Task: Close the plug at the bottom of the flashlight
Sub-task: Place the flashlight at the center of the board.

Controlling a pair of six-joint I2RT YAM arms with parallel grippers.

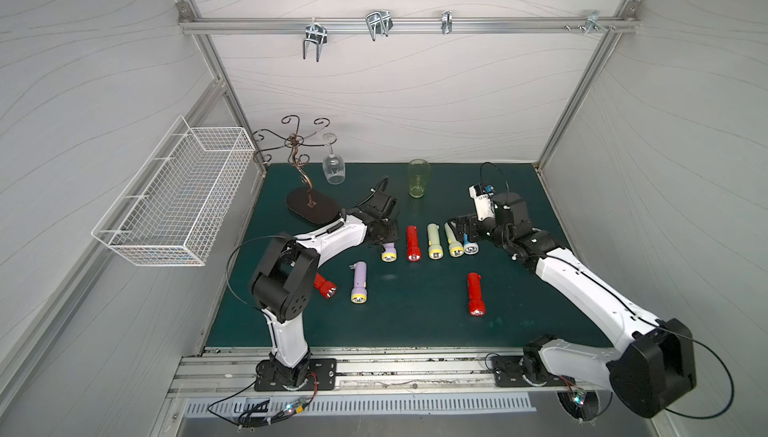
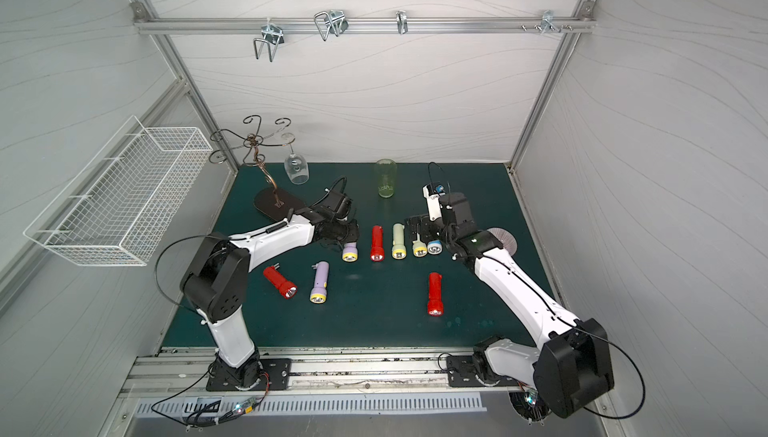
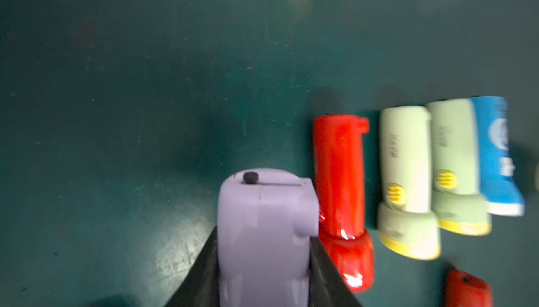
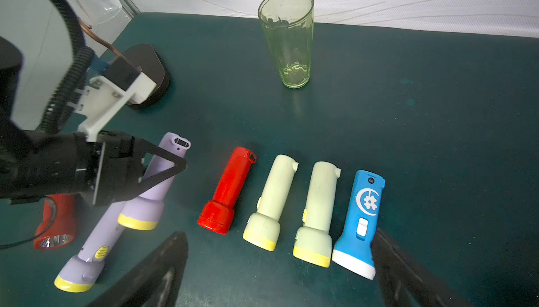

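Observation:
A purple flashlight [image 3: 262, 232] with a yellow head rim is held above the green mat at the left end of a row. My left gripper [image 3: 262, 241] is shut on its body, one black finger [image 3: 204, 261] on each side. Its bottom end [image 3: 259, 180] shows flat, with no prongs sticking out. In both top views the left gripper [image 1: 382, 235] [image 2: 340, 233] covers most of that flashlight [image 1: 388, 253] [image 2: 350, 253]. My right gripper [image 4: 278, 232] [image 1: 463, 229] hangs open over the row's right end, next to the blue flashlight [image 4: 361, 221], holding nothing.
The row also holds a red flashlight [image 1: 412, 244] and two pale green ones [image 1: 434, 241] [image 1: 454, 244]. Nearer the front lie a purple [image 1: 359, 283] and two red flashlights [image 1: 475, 293] [image 2: 280, 281]. A green glass [image 1: 419, 177], a glass rack [image 1: 311, 206] and a wire basket [image 1: 174, 194] stand behind and left.

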